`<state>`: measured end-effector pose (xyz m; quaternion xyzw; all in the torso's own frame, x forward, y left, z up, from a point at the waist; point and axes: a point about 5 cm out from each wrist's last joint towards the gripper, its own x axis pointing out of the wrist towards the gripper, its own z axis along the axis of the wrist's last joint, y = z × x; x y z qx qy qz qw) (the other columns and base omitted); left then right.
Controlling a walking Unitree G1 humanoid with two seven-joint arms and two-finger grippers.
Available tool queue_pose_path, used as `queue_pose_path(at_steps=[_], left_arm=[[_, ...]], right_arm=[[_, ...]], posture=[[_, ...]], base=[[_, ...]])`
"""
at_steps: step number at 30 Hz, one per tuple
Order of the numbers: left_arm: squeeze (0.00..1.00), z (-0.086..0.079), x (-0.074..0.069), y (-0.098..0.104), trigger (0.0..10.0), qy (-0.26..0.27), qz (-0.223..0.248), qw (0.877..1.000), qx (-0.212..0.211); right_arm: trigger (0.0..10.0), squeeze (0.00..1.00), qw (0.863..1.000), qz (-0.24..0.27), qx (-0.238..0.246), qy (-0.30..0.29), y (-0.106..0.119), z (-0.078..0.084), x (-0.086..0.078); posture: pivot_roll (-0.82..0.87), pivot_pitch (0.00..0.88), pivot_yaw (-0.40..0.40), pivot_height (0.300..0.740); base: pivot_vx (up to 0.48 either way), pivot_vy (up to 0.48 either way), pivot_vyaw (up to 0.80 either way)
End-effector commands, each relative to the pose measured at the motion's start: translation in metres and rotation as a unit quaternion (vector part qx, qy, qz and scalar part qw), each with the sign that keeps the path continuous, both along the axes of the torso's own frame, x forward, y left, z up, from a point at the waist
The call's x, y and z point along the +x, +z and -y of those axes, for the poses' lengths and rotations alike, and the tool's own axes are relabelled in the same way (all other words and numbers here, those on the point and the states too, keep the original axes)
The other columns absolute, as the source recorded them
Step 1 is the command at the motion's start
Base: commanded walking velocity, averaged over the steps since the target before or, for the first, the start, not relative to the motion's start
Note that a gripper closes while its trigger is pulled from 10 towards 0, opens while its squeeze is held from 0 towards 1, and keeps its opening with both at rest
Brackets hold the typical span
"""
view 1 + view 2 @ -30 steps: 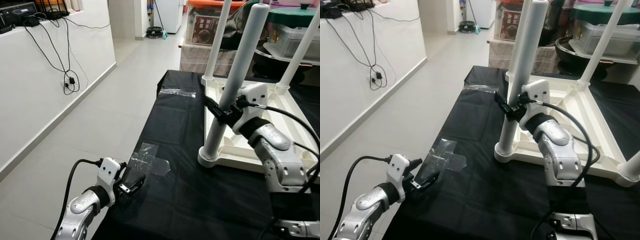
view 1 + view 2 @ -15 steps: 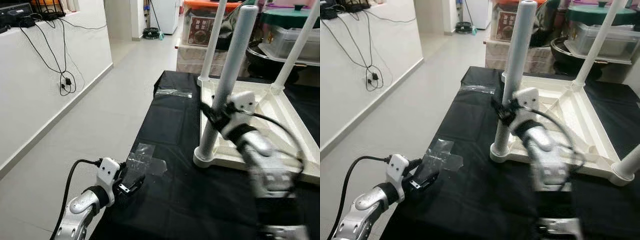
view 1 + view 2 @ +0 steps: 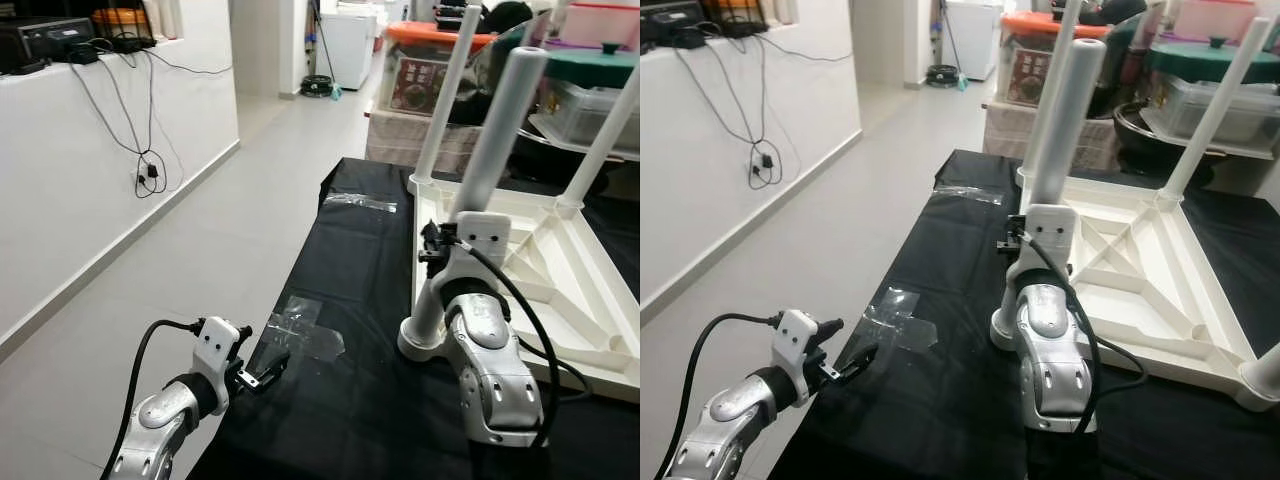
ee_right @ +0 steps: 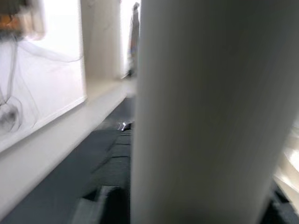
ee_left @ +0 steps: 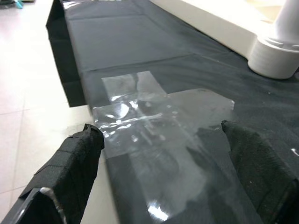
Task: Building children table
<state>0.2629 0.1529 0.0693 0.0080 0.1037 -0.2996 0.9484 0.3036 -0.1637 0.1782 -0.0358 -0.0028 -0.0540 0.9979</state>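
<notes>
The little white table [image 3: 540,270] lies upside down with legs already standing up, and the right gripper [image 3: 432,243] hugs the nearest leg [image 3: 480,190] tight, maybe twisting it firm.

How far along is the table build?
Done: the upturned white tabletop lies on the black cloth with legs standing in its corners. In hand: the right gripper is at the near leg; whether it grips is unclear. Left gripper hovers open over clear tape. Left: seating can't be judged; table not yet flipped upright.
</notes>
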Motion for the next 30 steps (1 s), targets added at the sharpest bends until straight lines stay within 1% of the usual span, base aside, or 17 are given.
queue_pose_path(at_steps=[1,3,4,5,9,10,11,14,16,17,19,20,23,24,26,27,30], left_arm=[[0.00,0.000,-0.001,-0.003,10.0,-0.002,-0.007,1.000,0.000],[0.00,0.001,-0.001,-0.003,10.0,-0.002,-0.007,1.000,-0.001],[0.00,0.002,-0.001,-0.004,10.0,-0.003,-0.007,1.000,-0.002],[0.00,0.002,-0.001,-0.004,10.0,-0.003,-0.007,1.000,-0.002],[0.00,0.002,-0.001,-0.003,10.0,-0.004,-0.007,1.000,-0.002],[0.00,0.003,0.000,-0.003,10.0,-0.004,-0.007,1.000,-0.002],[0.00,0.003,0.000,-0.003,10.0,-0.004,-0.007,1.000,-0.002],[0.00,0.002,0.001,-0.002,10.0,-0.005,-0.005,1.000,-0.001],[0.00,0.002,0.001,-0.002,10.0,-0.004,-0.005,1.000,-0.001],[0.00,0.002,0.000,-0.003,10.0,-0.004,-0.005,1.000,-0.002],[0.00,0.002,0.000,-0.003,10.0,-0.004,-0.005,1.000,-0.002],[0.00,0.002,0.000,-0.003,10.0,-0.004,-0.005,1.000,-0.002],[0.00,0.002,-0.001,-0.003,10.0,-0.005,-0.005,1.000,-0.003],[0.00,0.002,-0.001,-0.003,10.0,-0.005,-0.005,1.000,-0.003],[0.00,0.002,-0.001,-0.003,10.0,-0.005,-0.005,1.000,-0.003],[0.00,0.003,-0.001,-0.003,10.0,-0.006,-0.005,1.000,-0.003],[0.00,0.003,-0.001,-0.003,10.0,-0.006,-0.005,1.000,-0.003]], right_arm=[[10.0,1.00,0.999,-0.048,0.010,-0.001,-0.021,0.002,-0.001],[10.0,1.00,0.999,-0.033,0.004,0.013,-0.012,0.006,0.005],[10.0,0.00,0.999,-0.012,-0.002,0.051,-0.001,0.011,0.013],[10.0,0.00,0.999,-0.012,-0.002,0.051,-0.001,0.011,0.013],[10.0,0.00,0.990,0.015,0.003,0.143,0.015,0.016,0.021],[10.0,0.00,0.981,0.027,-0.006,0.194,0.019,0.018,0.021],[10.0,0.00,0.981,0.027,-0.006,0.194,0.019,0.018,0.021],[9.6,0.00,0.954,0.017,-0.045,0.297,0.018,0.016,0.014],[9.6,0.00,0.948,0.012,-0.050,0.314,0.017,0.015,0.012],[7.6,0.00,0.940,0.006,-0.048,0.339,0.015,0.014,0.009],[7.6,0.00,0.940,0.006,-0.048,0.339,0.015,0.014,0.009],[0.0,0.00,0.938,0.006,-0.042,0.344,0.014,0.014,0.009],[0.0,0.00,0.955,0.003,-0.024,0.297,0.008,0.019,0.015],[0.0,0.00,0.976,-0.006,-0.021,0.215,0.003,0.025,0.023],[0.0,0.00,0.976,-0.006,-0.021,0.215,0.003,0.025,0.023],[0.0,0.00,0.987,-0.014,-0.021,0.157,0.000,0.029,0.027],[0.0,0.00,0.987,-0.014,-0.021,0.157,0.000,0.029,0.027]], posture=[[0.04,0.000,-0.042,0.740],[0.04,0.000,-0.042,0.740],[0.04,0.000,-0.041,0.740],[0.04,0.000,-0.041,0.740],[0.04,0.000,-0.041,0.740],[0.04,0.000,-0.041,0.740],[0.04,0.000,-0.041,0.740],[0.05,0.000,-0.047,0.740],[0.05,0.000,-0.047,0.740],[0.05,0.000,-0.047,0.740],[0.05,0.000,-0.047,0.740],[0.05,0.000,-0.047,0.740],[0.05,0.000,-0.048,0.740],[0.04,0.000,-0.044,0.740],[0.04,0.000,-0.044,0.740],[0.04,0.000,-0.044,0.740],[0.04,0.000,-0.044,0.740]], base=[[0.000,0.000,0.00],[0.000,0.000,0.00],[0.000,0.000,0.00],[0.000,0.000,0.00],[0.000,0.000,0.00],[0.000,0.000,0.00],[0.000,0.000,0.00],[0.000,0.000,0.00],[0.000,0.000,0.00],[0.000,0.000,0.00],[0.000,0.000,0.00],[0.000,0.000,0.00],[0.000,0.000,0.00],[0.000,0.000,0.00],[0.000,0.000,0.00],[0.000,0.000,0.00],[0.000,0.000,0.00]])
